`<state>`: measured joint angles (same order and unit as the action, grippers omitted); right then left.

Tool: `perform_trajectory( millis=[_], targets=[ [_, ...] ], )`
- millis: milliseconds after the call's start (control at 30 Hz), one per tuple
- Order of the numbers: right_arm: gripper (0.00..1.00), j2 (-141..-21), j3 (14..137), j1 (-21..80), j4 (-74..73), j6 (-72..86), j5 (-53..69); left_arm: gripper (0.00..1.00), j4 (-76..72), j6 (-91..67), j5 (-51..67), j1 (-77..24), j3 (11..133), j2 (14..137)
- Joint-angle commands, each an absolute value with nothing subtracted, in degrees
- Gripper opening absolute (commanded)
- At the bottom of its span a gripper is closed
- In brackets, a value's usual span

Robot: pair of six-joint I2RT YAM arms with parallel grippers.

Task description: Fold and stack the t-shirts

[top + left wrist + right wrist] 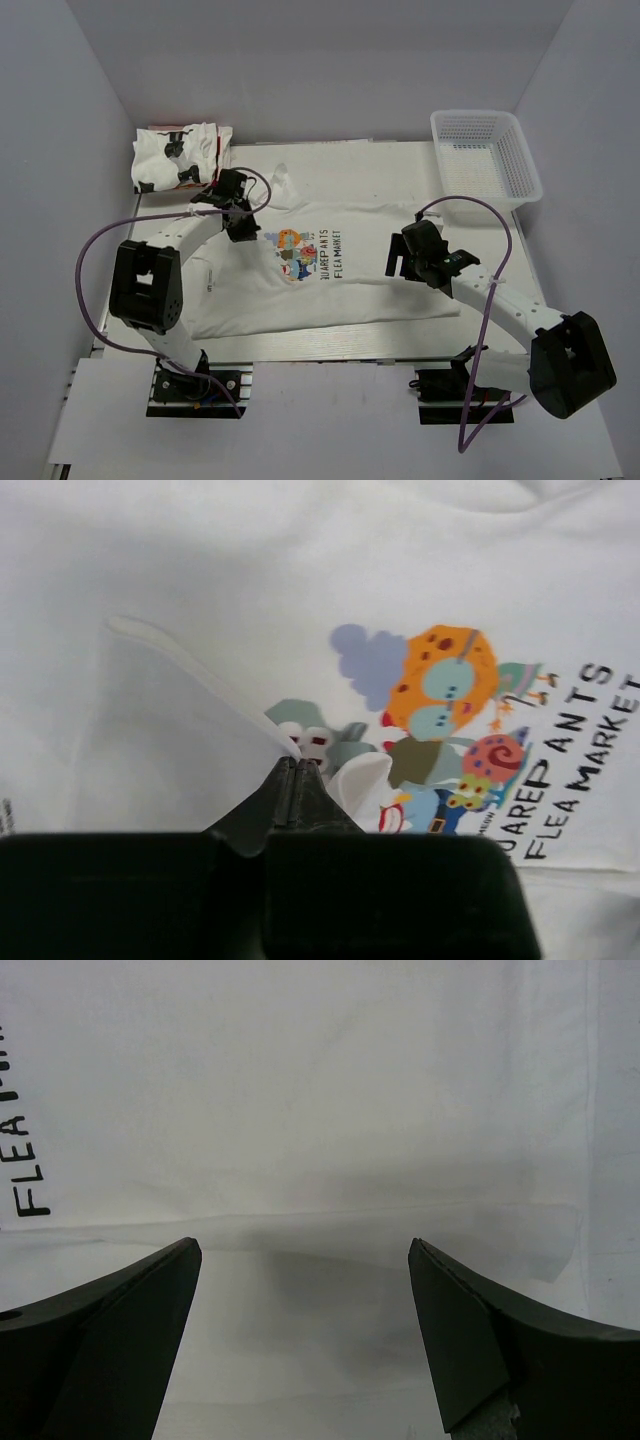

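Left pincer (pixel 295 766): clamped shut on lifted fold of cartoon t-shirt (pixel 300 570), print (pixel 440 695) just ahead-right. Right pincer (pixel 305 1250): gaping, empty, above shirt body (FLEA lettering (pixel 30 1175) at left). Drag fold across flat, slowly.

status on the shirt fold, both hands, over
Left hand shut, pinching a flap of the cartoon t-shirt. Right hand open above its other side. Nothing in the way; mesh basket off at the far right corner.
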<state>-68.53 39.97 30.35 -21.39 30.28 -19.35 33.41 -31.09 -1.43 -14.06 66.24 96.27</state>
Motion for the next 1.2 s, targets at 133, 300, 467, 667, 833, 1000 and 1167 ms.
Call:
perform_trajectory(
  millis=[133,300,467,667,833,1000,1167],
  targets=[
    [0.90,-67.4,40.1,30.1,-20.7,31.0,-21.4,0.01,33.2,-23.2,0.2,-16.5,78.1,103.3],
    [0.90,-67.4,41.5,30.0,-21.4,31.5,-23.5,0.64,38.8,-23.2,-7.2,-17.1,86.3,107.8],
    [0.90,-69.5,45.0,30.1,-18.4,31.7,-24.2,0.87,32.4,-19.9,-4.8,-17.1,91.5,108.4],
    [0.90,-74.9,51.1,29.6,-15.7,31.3,-25.5,0.91,31.9,-12.2,-1.8,-15.9,109.2,122.0],
    [0.90,-80.8,57.1,28.7,-17.3,30.2,-30.3,0.80,34.0,-4.3,-3.5,-15.9,126.6,135.7],
    [0.90,-86.0,62.9,27.6,-18.2,29.1,-32.7,0.76,28.6,-1.2,-5.2,-16.4,128.0,138.2],
    [0.90,-92.6,68.2,25.2,-18.4,28.6,-33.5,0.61,26.5,-0.7,-8.6,-16.4,128.5,140.4]
  ],
)
